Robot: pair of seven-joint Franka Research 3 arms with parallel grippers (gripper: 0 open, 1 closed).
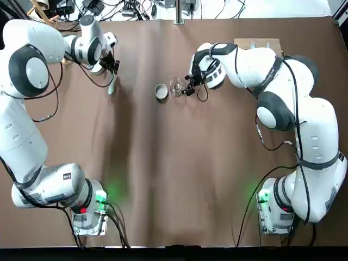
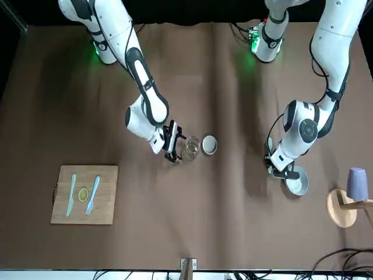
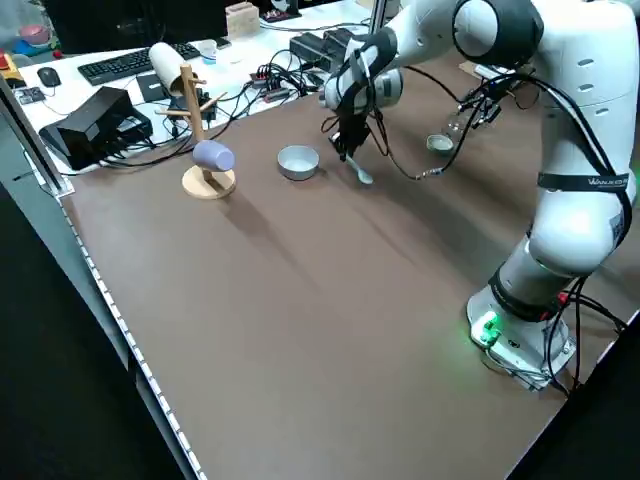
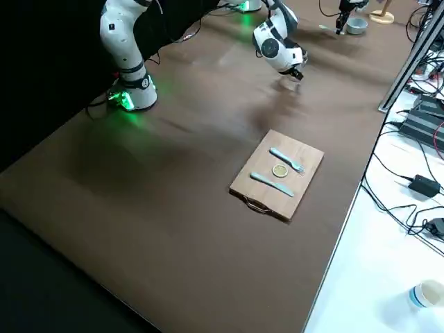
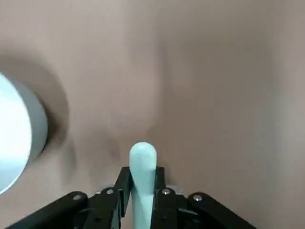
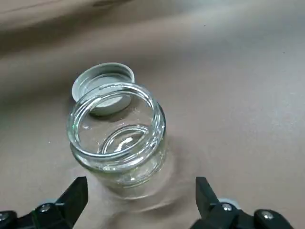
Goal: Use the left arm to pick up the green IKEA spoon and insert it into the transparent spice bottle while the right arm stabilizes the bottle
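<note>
Brown table (image 1: 163, 179) is lying mostly bare; left gripper (image 5: 142, 191) is clamping the green IKEA spoon (image 5: 142, 167), right gripper (image 6: 138, 200) is standing open beside the transparent spice bottle (image 6: 119, 138).

A lab: cabled bench (image 3: 250, 60) with keyboard (image 3: 125, 62) beside robot table (image 3: 300, 300)

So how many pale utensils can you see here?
3: the green IKEA spoon held in the left gripper, plus a knife and fork on the wooden board.

Left hand (image 3: 347, 150) gripping green IKEA spoon (image 3: 358, 171), beside grey bowl (image 3: 298, 162); brown counter (image 3: 300, 300).
</note>
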